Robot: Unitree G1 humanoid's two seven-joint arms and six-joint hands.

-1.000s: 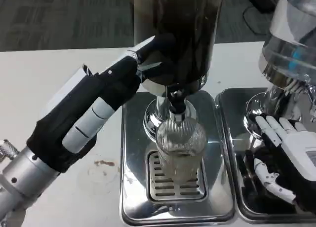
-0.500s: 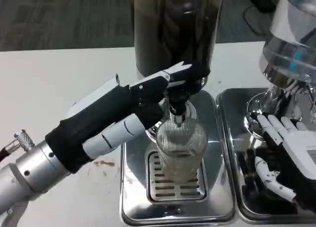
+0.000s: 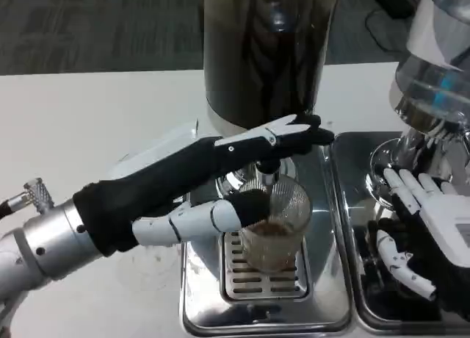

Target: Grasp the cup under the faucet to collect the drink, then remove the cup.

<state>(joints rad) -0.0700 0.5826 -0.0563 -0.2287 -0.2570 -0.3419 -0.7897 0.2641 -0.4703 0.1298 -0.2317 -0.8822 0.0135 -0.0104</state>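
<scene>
Left hand [image 3: 220, 184] has reached the cup [image 3: 275, 231] beneath the faucet [image 3: 266, 170]

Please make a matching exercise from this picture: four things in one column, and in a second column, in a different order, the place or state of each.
1. cup
2. left hand
3. right hand
4. dark dispenser

A. rests on the right tray, fingers apart
B. stands on the grille, with a little brown drink
C. rises behind the cup
D. reaches across the faucet, one finger against the cup

Pairs: 1-B, 2-D, 3-A, 4-C
</scene>
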